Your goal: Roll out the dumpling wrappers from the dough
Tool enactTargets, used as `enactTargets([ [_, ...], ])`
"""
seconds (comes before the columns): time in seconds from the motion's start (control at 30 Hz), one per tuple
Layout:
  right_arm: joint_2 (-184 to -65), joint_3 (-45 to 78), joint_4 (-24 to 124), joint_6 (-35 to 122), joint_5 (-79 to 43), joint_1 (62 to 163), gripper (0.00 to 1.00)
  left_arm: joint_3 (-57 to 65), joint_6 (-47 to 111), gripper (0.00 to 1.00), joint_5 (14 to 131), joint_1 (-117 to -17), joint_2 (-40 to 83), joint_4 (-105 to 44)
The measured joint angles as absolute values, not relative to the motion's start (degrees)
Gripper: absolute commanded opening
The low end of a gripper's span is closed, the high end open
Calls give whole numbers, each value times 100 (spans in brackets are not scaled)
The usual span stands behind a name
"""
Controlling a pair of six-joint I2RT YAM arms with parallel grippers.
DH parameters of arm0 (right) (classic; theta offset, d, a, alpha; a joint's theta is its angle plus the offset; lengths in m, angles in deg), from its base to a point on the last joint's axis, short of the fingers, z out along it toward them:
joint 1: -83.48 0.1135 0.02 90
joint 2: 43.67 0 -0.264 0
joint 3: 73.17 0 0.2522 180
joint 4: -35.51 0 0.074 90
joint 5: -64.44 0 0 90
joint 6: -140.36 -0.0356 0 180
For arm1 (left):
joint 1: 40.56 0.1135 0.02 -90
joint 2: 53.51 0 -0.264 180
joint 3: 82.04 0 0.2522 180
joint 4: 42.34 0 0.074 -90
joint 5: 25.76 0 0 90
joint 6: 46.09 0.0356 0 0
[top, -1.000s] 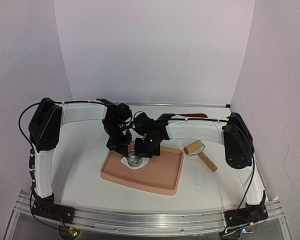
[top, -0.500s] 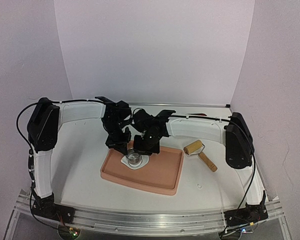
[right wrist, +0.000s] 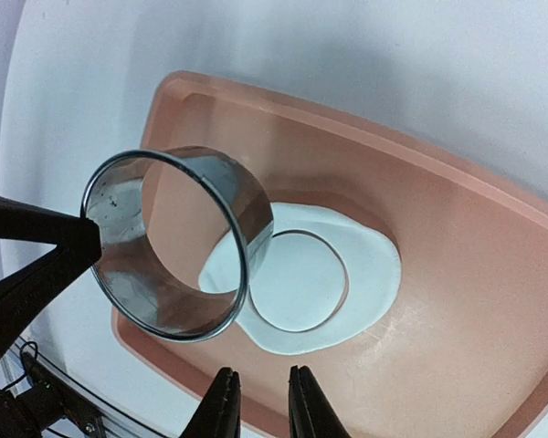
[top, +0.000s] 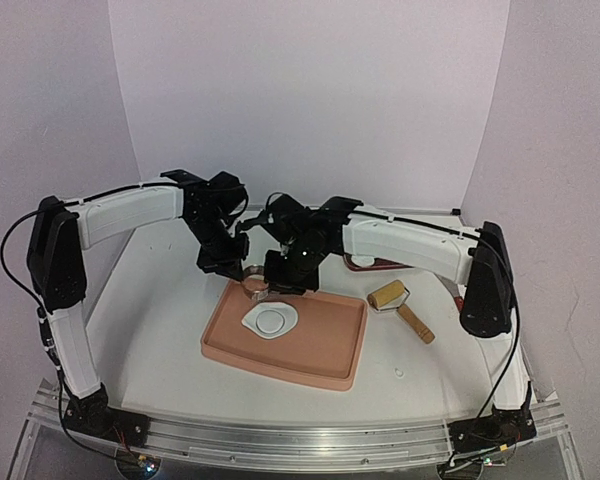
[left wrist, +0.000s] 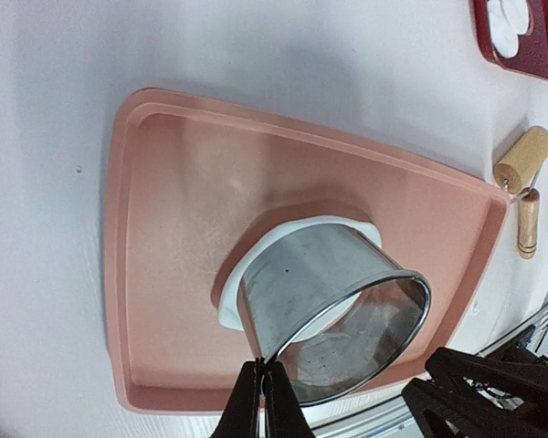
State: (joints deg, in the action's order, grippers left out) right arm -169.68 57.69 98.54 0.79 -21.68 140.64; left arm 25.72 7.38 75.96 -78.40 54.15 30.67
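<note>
The dough [top: 285, 322] is a flat white irregular sheet on the pink tray [top: 320, 355], with one round wrapper [right wrist: 297, 278] cut in its middle and still lying inside the sheet [right wrist: 376, 272]. My left gripper [left wrist: 262, 372] is shut on the rim of the metal ring cutter [left wrist: 333, 306] and holds it tilted in the air above the dough's edge. The cutter also shows in the top view [top: 256, 288] and the right wrist view [right wrist: 128, 274]. My right gripper [right wrist: 260, 376] is open and empty, above the tray beside the dough.
A wooden roller [top: 400, 305] lies on the table right of the tray. A red tray [left wrist: 521, 41] with white discs [left wrist: 505, 23] sits at the back right, partly behind the right arm. Both arms hang close together over the tray's far left corner.
The left gripper has lifted the ring cutter off the dough and back, and a cut round disc is left in the sheet. Both arms have risen and drawn back.
</note>
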Motion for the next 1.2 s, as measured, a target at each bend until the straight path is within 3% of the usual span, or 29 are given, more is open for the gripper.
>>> enactTargets([
  [0.23, -16470, 5819, 9946, 104, -2185, 13844, 32, 2189, 609, 0, 7284, -7595, 4597, 3274],
  [0.37, -16031, 5395, 9972, 125, -2198, 13666, 38, 1205, 594, 0, 7170, -6900, 3946, 3329],
  [0.5, -15830, 4921, 9992, 180, -2179, 13531, 39, 349, 596, 0, 7113, -6162, 3443, 3349],
  [0.8, -15830, 4466, 9839, 248, -1840, 13496, 43, -886, 594, 1, 7286, -5497, 3002, 3082],
  [1.2, -15830, 3629, 9067, 248, -1112, 13352, 44, -1524, 452, 15, 7459, -5311, 3057, 2479],
])
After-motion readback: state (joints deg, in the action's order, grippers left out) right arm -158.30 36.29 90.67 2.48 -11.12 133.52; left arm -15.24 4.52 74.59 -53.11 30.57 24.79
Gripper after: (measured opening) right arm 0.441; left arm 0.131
